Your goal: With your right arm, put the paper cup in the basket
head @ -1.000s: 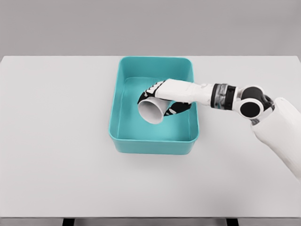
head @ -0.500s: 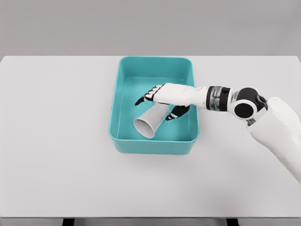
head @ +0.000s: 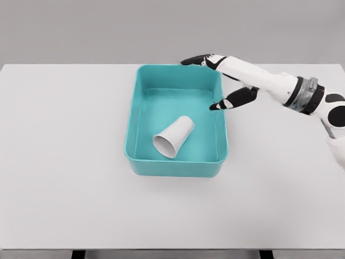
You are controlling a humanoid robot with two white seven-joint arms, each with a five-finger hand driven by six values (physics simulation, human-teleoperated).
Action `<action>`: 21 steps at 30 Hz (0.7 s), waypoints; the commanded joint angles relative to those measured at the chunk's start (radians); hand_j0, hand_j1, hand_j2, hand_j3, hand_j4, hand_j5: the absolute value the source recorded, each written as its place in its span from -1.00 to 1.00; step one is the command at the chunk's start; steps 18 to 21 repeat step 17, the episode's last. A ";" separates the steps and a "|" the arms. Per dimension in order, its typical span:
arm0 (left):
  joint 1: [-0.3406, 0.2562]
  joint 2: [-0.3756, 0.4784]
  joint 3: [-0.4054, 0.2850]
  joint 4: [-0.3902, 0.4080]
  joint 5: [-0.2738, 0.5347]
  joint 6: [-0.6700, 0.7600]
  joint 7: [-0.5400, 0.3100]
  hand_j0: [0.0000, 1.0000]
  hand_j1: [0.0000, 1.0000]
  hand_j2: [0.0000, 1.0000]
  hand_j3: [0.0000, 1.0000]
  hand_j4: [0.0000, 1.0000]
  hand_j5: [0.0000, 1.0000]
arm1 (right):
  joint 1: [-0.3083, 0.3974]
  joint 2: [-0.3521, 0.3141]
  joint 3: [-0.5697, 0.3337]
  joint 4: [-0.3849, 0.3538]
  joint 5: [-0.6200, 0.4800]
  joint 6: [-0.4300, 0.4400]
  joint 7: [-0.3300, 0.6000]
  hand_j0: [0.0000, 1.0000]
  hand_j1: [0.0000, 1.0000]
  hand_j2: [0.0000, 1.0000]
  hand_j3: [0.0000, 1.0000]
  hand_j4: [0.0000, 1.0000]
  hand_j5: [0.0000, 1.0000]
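A: Table (head: 64,162) surface is seen nearest, white and bare in front of the basket (head: 175,166). What is found beyond it?

B: The paper cup (head: 173,137) is seen lying on its side on the teal basket's floor, its open mouth turned toward the near left, below and to the left of the right hand (head: 226,81).

A: Is the cup gripped?

B: No. The right hand is held released, fingers spread, nothing grasped, above the basket's far right corner and well apart from the cup. The thumb is pointed over the right wall. Nothing is placed between hand and cup.
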 commanded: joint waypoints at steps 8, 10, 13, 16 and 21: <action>0.000 0.000 0.000 0.000 0.000 0.000 0.000 1.00 1.00 1.00 1.00 1.00 1.00 | 0.290 -0.127 -0.322 -0.138 -0.224 -0.001 -0.001 0.99 0.99 0.99 0.99 0.99 0.99; 0.000 0.000 0.000 0.000 0.000 0.000 0.000 1.00 1.00 1.00 1.00 1.00 1.00 | 0.321 -0.127 -0.345 -0.138 -0.224 0.001 -0.001 0.99 0.99 0.99 0.99 0.99 0.99; 0.000 0.000 0.000 0.000 0.000 0.000 0.000 1.00 1.00 1.00 1.00 1.00 1.00 | 0.328 -0.128 -0.354 -0.133 -0.224 0.001 -0.001 0.99 0.99 0.99 0.99 0.99 0.99; 0.002 0.000 0.000 0.000 0.000 0.000 0.000 1.00 1.00 1.00 1.00 1.00 1.00 | 0.328 -0.121 -0.354 -0.129 -0.224 0.003 -0.001 1.00 1.00 1.00 1.00 1.00 1.00; -0.002 0.000 -0.002 -0.001 0.004 -0.006 0.000 1.00 1.00 1.00 1.00 1.00 1.00 | 0.328 -0.119 -0.354 -0.127 -0.224 0.003 -0.001 1.00 1.00 1.00 1.00 1.00 1.00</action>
